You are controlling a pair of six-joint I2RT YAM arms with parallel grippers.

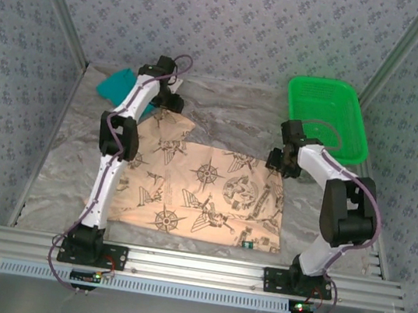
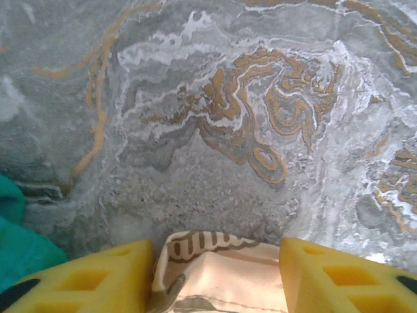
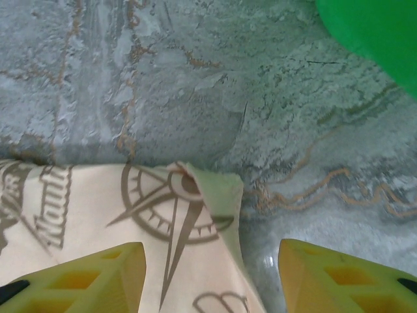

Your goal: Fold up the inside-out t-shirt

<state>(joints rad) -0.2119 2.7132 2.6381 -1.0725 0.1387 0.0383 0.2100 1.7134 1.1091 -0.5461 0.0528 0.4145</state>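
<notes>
Peach printed t-shirt (image 1: 203, 195) on marbled table (image 1: 231, 113), left end effector (image 2: 217, 251) apart astride edge, right end effector (image 3: 210, 246) apart over corner.

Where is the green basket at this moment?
In the top external view, the green basket sits at the far right of the table, just beyond the right gripper and the far right corner of the t-shirt.
</notes>
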